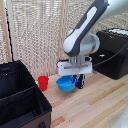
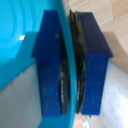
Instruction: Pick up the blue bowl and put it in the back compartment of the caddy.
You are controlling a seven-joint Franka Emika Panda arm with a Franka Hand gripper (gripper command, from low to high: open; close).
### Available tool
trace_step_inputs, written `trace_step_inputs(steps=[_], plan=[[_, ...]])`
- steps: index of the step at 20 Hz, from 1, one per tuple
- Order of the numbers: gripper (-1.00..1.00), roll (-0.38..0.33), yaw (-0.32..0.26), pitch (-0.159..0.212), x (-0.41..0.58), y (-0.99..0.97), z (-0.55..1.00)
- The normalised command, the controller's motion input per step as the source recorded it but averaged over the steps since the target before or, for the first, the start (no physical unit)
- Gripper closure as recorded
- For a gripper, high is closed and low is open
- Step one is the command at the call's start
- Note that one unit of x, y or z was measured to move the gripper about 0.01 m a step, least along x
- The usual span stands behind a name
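The blue bowl [image 1: 65, 83] hangs tilted just above the wooden table, in the middle of the exterior view. My gripper [image 1: 76, 80] is shut on its rim. In the wrist view the two blue fingers [image 2: 50, 65] pinch the thin bowl [image 2: 20, 40] wall between their dark pads. The caddy [image 1: 20, 100], a black fabric box with an inner partition, stands at the exterior view's lower left, apart from the bowl.
A small red cup [image 1: 43, 82] stands on the table between the caddy and the bowl. A hard black box-shaped appliance [image 1: 115, 52] sits at the exterior view's right. A light woven screen stands behind.
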Motion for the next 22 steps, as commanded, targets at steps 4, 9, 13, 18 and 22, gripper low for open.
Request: trace_step_inputs(steps=[4, 9, 13, 18, 22], plan=[[1.00, 0.026, 0.075, 0.118, 0.724, 0.24, 0.94], [1.00, 0.000, 0.071, 0.106, 0.761, 0.26, 1.00], [1.00, 0.000, 0.062, 0.078, 0.643, 0.32, 1.00], [1.00, 0.000, 0.046, 0.023, 0.609, 0.45, 0.83], [1.00, -0.021, 0.014, -0.047, 0.504, 0.51, 0.58]])
